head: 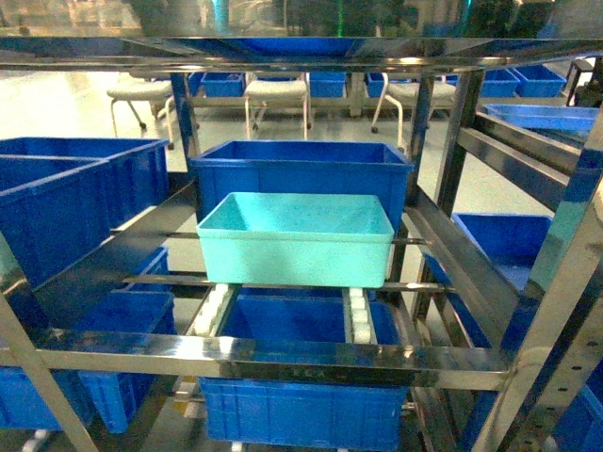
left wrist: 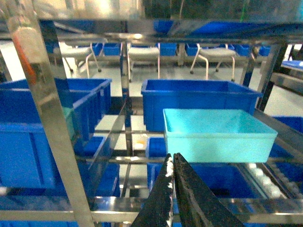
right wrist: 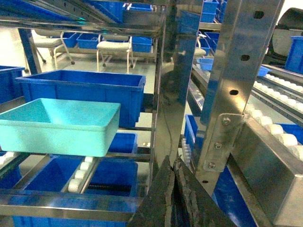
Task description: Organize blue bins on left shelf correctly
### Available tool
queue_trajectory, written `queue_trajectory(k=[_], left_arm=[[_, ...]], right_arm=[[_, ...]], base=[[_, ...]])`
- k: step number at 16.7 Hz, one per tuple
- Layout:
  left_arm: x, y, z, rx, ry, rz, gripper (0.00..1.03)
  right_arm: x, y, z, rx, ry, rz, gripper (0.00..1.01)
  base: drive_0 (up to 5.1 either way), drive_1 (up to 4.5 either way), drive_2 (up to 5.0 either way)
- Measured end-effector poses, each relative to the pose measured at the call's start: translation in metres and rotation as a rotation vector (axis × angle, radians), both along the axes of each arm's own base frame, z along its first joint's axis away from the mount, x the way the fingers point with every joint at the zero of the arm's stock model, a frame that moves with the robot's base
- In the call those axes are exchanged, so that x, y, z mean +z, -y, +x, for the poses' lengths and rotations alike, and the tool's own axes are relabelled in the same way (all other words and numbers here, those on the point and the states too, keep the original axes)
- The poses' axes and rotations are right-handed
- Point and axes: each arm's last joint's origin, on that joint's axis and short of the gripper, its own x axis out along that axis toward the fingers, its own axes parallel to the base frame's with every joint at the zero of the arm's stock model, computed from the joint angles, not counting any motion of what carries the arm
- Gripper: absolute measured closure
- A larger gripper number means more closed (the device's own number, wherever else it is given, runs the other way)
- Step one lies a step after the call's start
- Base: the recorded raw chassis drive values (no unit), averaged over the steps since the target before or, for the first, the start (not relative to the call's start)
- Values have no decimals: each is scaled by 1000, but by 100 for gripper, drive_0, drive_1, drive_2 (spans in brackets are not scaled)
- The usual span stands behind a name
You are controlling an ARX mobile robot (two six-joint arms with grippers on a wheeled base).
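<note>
Landmark: turquoise tub (head: 294,237), all places taken from it.
Tub position: on the middle tier of the left shelf (head: 273,358), resting on the white roller tracks (head: 356,314), roughly centred in its lane, upright and level as far as I can tell.
Behind tub: a royal-blue bin (head: 301,169), just behind and possibly touching its far wall; contact not resolvable.
Left of tub: more royal-blue bins (head: 75,202) in the neighbouring lane, apart from it.
Below tub: another royal-blue bin (head: 301,405) on the lower tier.
Beyond tub: white chairs (head: 275,94) on the floor past the rack.
Left gripper (left wrist: 173,163): jaws pressed together, nothing between them; held in front of and below the tub's near wall, not touching.
Right gripper (right wrist: 173,168): jaws likewise closed, empty; in front of and to the right of the tub, by a steel upright (right wrist: 236,85).
Head view: neither arm visible.
Progress, judged: tub sits on the rack, both tools off it, so placement looks largely done.
Left to do, judged: perhaps a nudge to square it in the lane or seat it against the bin behind; cannot tell if needed.
Risk, judged: rollers slope, so tub may creep.
</note>
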Motion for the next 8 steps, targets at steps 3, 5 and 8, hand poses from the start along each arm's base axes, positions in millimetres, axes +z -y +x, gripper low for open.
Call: queue_trajectory(k=[3,5,8], left_arm=[[5,0,-6,0,21,0,101],[3,0,-18,-1,8,0,101],[8,0,-29,-1,24,0,101]], right_arm=[[3,3,-8,9,6,1,99],[12,14,-22,16,-6,3,99],[20,19,-35,-3,16,3,99]], base=[[0,0,0],[0,0,0],[0,0,0]])
